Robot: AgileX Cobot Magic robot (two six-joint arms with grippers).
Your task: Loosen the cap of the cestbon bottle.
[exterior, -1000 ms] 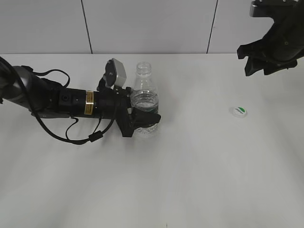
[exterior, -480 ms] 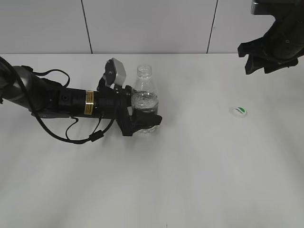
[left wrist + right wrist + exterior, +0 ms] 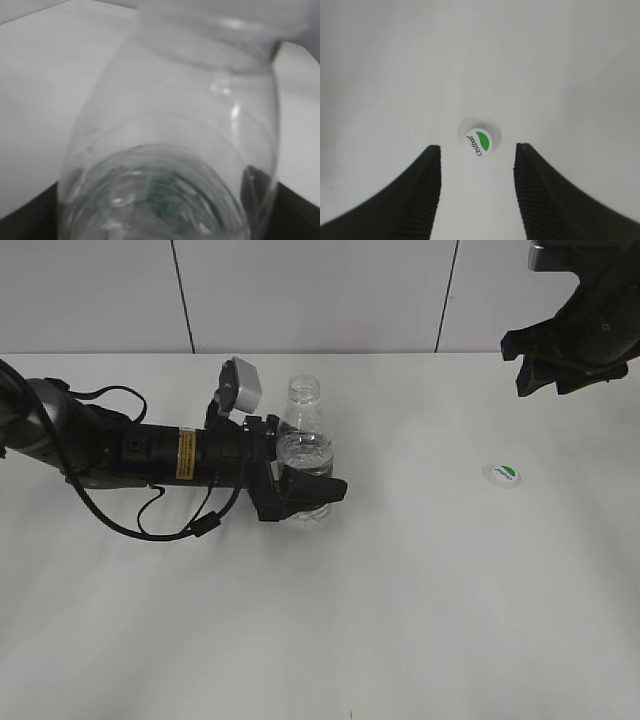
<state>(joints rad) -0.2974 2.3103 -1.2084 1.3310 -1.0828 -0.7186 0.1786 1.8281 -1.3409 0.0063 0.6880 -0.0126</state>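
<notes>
Already off its neck, the cap (image 3: 502, 475) lies flat on the white table (image 3: 420, 600), well apart from the cestbon bottle (image 3: 304, 445) and to its right; its green mark faces up. The bottle stands upright near the table's middle, neck bare, and the left gripper (image 3: 300, 495) reaches in from the left and clasps its lower body; the left wrist view shows only the clear bottle close up. The right gripper (image 3: 477, 200) hangs high above the cap, its jaws partly open and holding nothing; the cap shows between its fingertips.
</notes>
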